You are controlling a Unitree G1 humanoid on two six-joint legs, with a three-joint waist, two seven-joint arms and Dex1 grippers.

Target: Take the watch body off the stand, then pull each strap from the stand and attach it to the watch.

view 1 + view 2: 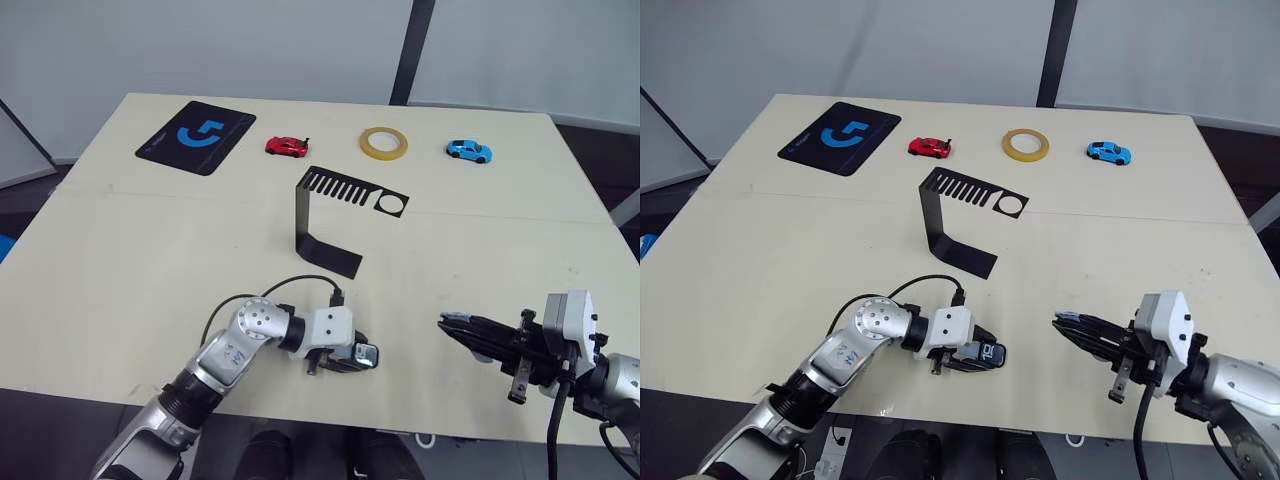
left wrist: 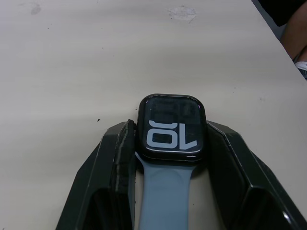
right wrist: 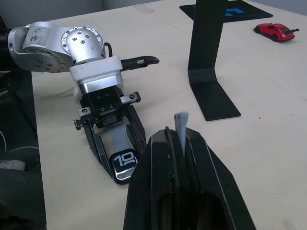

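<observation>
On the pale table [image 1: 110, 270], seen from the head camera's left eye: left gripper [image 1: 352, 354] lying low near the front edge, fingers closing on the watch body [image 1: 367, 353], which is resting face-up on the tabletop. Right gripper [image 1: 468, 331] hovering to the right, well apart from the watch, fingers pressing together on something thin, too small to make out from this angle. Standing farther back near the table's middle, the stand [image 1: 325, 215], slotted top plate pointing right, flat foot sitting on the table. Lying along the far side: a black mat with a blue logo [image 1: 196, 136], a red toy car [image 1: 286, 146], a roll of yellow tape [image 1: 384, 143] and a blue toy car [image 1: 468, 150].

From the right eye: showing the same layout, stand between the grippers and the far row of things.

From the left wrist: two black fingers [image 2: 112, 163] flanking the watch body, the near one touching its side, the other sitting just beside it. Trailing back between the fingers, one grey-blue strap [image 2: 165, 191], joining the case at its edge. White marks showing on the dark face.

From the right wrist: own fingers [image 3: 158, 177] shutting narrowly on the second strap [image 3: 181, 125], its pale rounded tip poking out beyond the fingertips. Facing it across the table, the left gripper with the watch at its fingertips, and the stand's upright rising beyond.
</observation>
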